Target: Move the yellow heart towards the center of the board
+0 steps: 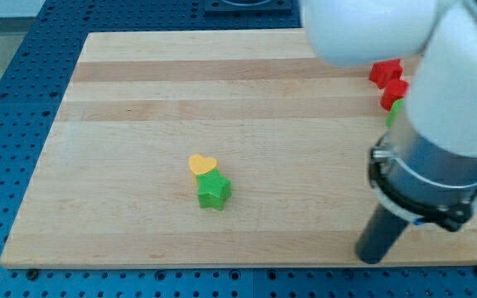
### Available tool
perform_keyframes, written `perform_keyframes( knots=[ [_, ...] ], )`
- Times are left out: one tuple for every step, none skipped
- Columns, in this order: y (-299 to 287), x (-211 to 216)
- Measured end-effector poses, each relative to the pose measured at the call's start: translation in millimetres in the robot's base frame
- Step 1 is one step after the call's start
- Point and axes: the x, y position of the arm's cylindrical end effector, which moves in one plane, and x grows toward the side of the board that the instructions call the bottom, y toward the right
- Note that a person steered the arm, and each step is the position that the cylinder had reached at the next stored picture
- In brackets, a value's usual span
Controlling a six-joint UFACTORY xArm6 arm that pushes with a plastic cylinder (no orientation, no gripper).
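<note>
Rod: my tip rests at the board's lower right edge, bare, gripping nothing, well apart from the central blocks.
Yellow heart: left of centre, touching the green star's upper left.
Green star: just below the heart.
Red blocks: two at the view's upper right, shapes unclear, partly behind the arm.
Green block: a sliver beneath them, mostly hidden.
</note>
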Motion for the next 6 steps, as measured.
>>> perform_keyframes(
  knots=[
    [-52.0,-15.9],
    [-110.4,-26.1],
    [-172.8,-31.2],
    [-226.0,-34.5],
    [-231.7,-35.4],
    [-227.4,-74.6]
  ],
)
